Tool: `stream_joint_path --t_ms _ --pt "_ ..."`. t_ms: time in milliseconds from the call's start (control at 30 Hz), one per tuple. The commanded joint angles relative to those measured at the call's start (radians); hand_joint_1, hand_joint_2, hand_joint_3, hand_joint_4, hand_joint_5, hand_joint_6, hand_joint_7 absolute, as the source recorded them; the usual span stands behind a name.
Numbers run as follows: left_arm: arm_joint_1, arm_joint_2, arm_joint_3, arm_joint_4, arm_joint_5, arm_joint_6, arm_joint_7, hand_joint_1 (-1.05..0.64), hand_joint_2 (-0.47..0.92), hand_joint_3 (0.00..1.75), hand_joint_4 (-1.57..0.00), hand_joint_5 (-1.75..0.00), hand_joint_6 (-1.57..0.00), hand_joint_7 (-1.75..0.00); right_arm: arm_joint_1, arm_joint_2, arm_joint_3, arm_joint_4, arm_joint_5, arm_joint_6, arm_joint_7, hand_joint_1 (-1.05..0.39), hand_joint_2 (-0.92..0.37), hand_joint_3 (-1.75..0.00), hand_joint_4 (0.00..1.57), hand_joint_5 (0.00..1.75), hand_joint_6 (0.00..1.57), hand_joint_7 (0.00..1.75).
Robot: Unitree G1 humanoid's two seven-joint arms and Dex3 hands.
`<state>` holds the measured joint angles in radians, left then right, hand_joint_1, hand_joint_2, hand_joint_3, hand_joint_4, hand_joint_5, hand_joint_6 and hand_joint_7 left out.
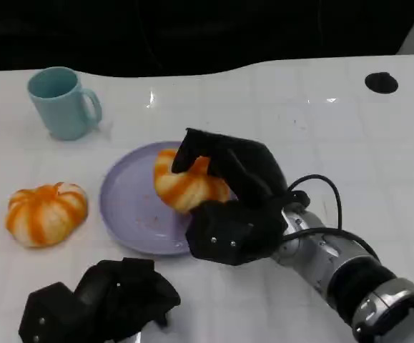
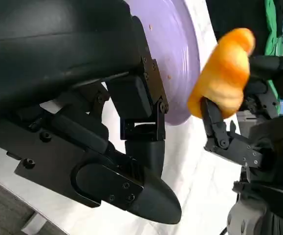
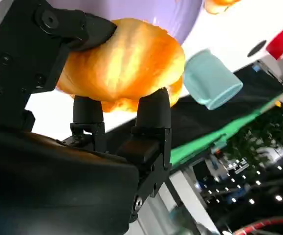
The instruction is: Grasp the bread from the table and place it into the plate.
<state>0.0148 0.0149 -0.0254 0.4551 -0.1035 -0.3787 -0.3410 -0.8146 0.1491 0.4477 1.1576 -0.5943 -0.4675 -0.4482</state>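
Note:
My right hand (image 1: 232, 196) grips an orange-and-white striped bread (image 1: 185, 187) over the right part of the lilac plate (image 1: 128, 207); whether the bread touches the plate I cannot tell. The right wrist view has the bread (image 3: 124, 68) clamped between the black fingers (image 3: 153, 110). In the left wrist view the same bread (image 2: 222, 73) hangs beside the plate (image 2: 175, 54) with the right hand's fingers (image 2: 219, 132) around it. A second striped bread (image 1: 46, 213) lies on the table left of the plate. My left hand (image 1: 99, 300) rests low at the front left, fingers curled in, holding nothing.
A light blue mug (image 1: 63, 101) stands at the back left of the white table (image 1: 335, 136). A black round hole (image 1: 381, 82) sits near the back right edge. The mug (image 3: 212, 81) also appears in the right wrist view.

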Motion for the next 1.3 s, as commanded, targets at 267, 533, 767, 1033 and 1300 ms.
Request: stream_joint_path --t_ms 267,533,767,1033,1300 --pt "0.015 0.005 -0.004 0.001 0.004 0.018 0.005 -1.05 0.85 0.01 -0.90 -1.51 -1.29 -0.76 -0.028 -0.021 0.022 0.002 0.013 0.018 0.220 -0.50 -0.91 -0.17 0.00 0.17 0.21 0.02" --pt "0.011 0.004 -0.005 0.004 0.003 0.018 0.004 -1.05 0.85 0.00 -0.91 -1.51 -1.29 -0.75 0.036 -0.081 0.016 -0.111 0.036 0.015 0.289 -0.61 -0.92 -0.23 0.00 0.12 0.14 0.00" --pt "0.004 0.001 -0.004 0.019 0.003 0.009 0.004 -1.05 0.85 0.00 -0.91 -1.51 -1.29 -0.75 0.143 -0.168 -0.003 -0.266 0.050 -0.038 0.313 -0.61 -0.92 -0.19 0.03 0.15 0.16 0.01" --pt "-0.001 -0.001 -0.002 0.019 0.000 0.019 0.003 -1.04 0.85 0.00 -0.91 -1.51 -1.30 -0.75 0.337 -0.320 -0.055 -0.557 0.069 -0.127 0.320 -0.54 -0.92 -0.16 0.11 0.23 0.22 0.04" --pt "0.001 -0.002 0.002 0.015 -0.003 0.019 0.005 -1.04 0.85 0.00 -0.90 -1.51 -1.29 -0.75 0.479 -0.385 -0.133 -0.652 0.086 -0.254 0.243 -0.48 -0.92 -0.13 0.30 0.39 0.42 0.12"
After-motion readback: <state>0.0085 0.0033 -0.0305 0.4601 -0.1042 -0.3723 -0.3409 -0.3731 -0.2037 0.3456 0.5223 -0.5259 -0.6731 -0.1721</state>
